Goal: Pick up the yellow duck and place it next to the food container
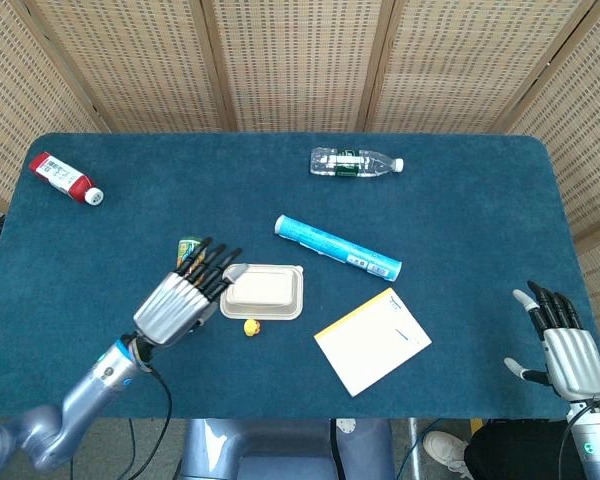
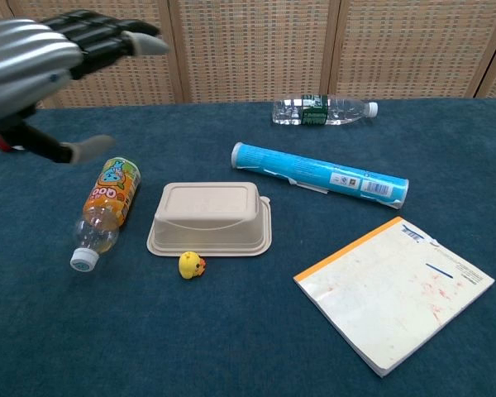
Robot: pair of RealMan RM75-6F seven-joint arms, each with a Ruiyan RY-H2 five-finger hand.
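Observation:
The small yellow duck lies on the blue table just in front of the beige lidded food container, close to its near edge. My left hand hovers above and to the left of the container, fingers spread and empty, partly covering the orange bottle in the head view. My right hand stays at the table's front right corner, fingers apart, holding nothing.
An orange drink bottle lies left of the container. A blue tube, a yellow-edged notepad, a clear water bottle and a red bottle are spread over the table.

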